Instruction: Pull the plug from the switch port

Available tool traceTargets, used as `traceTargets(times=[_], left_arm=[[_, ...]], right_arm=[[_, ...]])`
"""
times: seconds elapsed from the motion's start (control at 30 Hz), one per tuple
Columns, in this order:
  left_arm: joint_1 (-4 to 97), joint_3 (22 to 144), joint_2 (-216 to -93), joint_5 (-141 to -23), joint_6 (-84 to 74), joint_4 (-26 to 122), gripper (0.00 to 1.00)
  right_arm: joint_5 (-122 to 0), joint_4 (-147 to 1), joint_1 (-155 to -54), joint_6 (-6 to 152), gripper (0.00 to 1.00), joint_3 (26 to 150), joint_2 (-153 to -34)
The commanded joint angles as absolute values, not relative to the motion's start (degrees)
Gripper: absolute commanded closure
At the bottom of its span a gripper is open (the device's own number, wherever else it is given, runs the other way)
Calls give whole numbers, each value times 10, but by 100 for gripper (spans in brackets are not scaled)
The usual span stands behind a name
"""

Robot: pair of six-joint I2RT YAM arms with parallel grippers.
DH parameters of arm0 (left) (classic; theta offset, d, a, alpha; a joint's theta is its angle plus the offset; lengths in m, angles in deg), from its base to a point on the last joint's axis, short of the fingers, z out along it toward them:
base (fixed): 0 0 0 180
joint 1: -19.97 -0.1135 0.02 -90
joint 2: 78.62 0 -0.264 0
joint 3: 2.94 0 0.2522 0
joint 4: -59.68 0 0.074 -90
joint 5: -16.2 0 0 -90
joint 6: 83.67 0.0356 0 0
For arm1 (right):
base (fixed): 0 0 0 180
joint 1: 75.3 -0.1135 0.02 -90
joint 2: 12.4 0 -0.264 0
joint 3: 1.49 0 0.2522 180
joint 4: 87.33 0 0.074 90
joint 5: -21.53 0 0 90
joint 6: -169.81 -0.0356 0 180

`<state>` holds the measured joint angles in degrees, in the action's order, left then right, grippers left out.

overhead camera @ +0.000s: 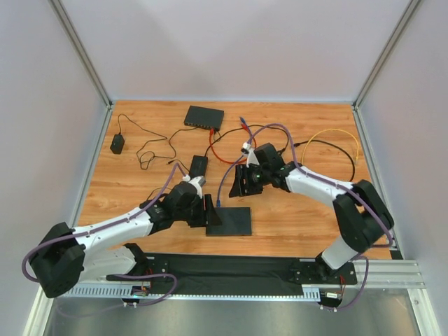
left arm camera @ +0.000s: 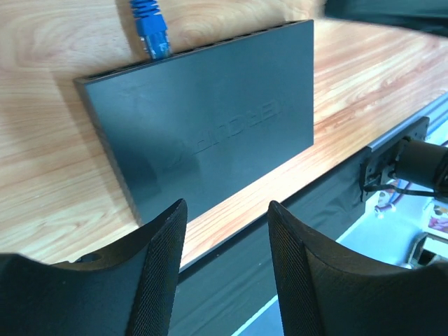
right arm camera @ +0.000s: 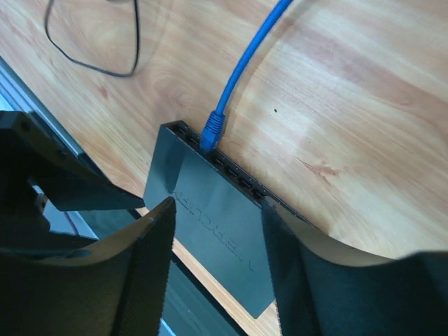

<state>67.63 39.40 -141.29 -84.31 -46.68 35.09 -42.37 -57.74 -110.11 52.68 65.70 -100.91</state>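
The black switch [overhead camera: 231,221] lies flat near the table's front edge. A blue plug [overhead camera: 218,204] sits in a port at the left end of its back face. It also shows in the left wrist view [left arm camera: 150,33] and the right wrist view [right arm camera: 211,130]. My left gripper [overhead camera: 210,211] is open and empty at the switch's [left arm camera: 210,126] left side. My right gripper [overhead camera: 246,183] is open and empty, hovering above and behind the switch [right arm camera: 224,227], to the right of the plug.
A second black switch [overhead camera: 204,117] with red and black cables stands at the back. A small black box [overhead camera: 199,165] lies behind my left gripper. A power adapter [overhead camera: 117,144] is at the left, a yellow cable [overhead camera: 336,134] at the right.
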Motion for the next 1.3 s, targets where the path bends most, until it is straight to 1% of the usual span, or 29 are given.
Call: traceTargets(times=[0.0,0.07,0.17,0.53,0.83,1.0,1.07,1.27], left_arm=[[678,401,-1428,-873,-467,399,42],[678,390,-1437,-877,-479,412,43],[679,375,-1453,-880,-492,429,43],[678,353,-1456,-857,-504,416,44],[678,338,-1443,-848,-510,411,44],[678,339,-1438,-844,-509,407,44],[678,340,-1438,-844,-508,407,44],[678,340,-1440,-844,-507,406,44]], right_arm=[[-348,-581,-1103,556,48,694,-1072],[-303,-599,-1103,553,55,707,-1100],[-268,-610,-1103,553,58,728,-1158],[-215,-655,-1102,526,57,755,-1235],[-192,-686,-1103,504,60,765,-1276],[-176,-701,-1103,494,64,764,-1294],[-164,-707,-1103,493,67,765,-1304],[-162,-722,-1103,487,70,761,-1319]])
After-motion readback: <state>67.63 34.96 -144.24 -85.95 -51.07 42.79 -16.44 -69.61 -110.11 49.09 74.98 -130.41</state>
